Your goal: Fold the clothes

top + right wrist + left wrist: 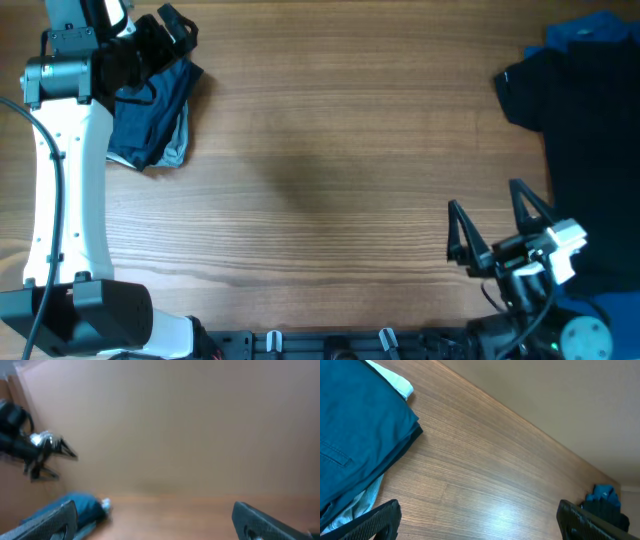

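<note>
A folded dark navy garment [155, 115] lies at the table's far left corner with a pale blue piece [176, 150] showing under its edge. My left gripper [175, 30] hovers open above its far part; in the left wrist view the navy fold [355, 435] sits to the left of the gripper [477, 525], whose jaws hold nothing. A heap of black clothes [585, 130] with a bright blue piece [590, 30] covers the right side. My right gripper [488, 215] stands open and empty at the front right, beside the black heap. The right wrist view is blurred; it shows the far navy fold [80, 507].
Bare wooden tabletop [330, 170] spreads between the two garment groups. The left arm's white link [70, 190] runs along the left edge. A plain wall [560, 400] rises behind the table's far edge.
</note>
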`<action>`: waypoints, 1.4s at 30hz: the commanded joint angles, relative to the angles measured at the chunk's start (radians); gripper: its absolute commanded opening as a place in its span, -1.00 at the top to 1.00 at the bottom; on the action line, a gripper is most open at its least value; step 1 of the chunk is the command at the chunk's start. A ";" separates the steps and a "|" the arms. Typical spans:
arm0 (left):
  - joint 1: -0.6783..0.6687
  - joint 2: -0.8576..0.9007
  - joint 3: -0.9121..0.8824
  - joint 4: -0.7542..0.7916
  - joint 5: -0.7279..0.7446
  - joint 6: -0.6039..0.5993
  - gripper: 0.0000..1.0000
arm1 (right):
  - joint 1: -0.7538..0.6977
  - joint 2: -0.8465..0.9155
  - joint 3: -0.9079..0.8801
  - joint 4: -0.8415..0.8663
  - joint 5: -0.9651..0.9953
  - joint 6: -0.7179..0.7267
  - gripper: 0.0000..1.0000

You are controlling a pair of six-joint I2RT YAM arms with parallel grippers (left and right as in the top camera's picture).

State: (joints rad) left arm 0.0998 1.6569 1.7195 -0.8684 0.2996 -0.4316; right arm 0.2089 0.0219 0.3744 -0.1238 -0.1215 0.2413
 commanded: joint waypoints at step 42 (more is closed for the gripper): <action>-0.003 0.004 -0.003 0.003 -0.006 -0.002 -0.99 | -0.079 -0.017 -0.369 0.126 0.073 -0.212 -0.99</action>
State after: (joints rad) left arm 0.0998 1.6569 1.7195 -0.8680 0.2993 -0.4316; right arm 0.1341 0.0154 0.0067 -0.0002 -0.0582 0.0391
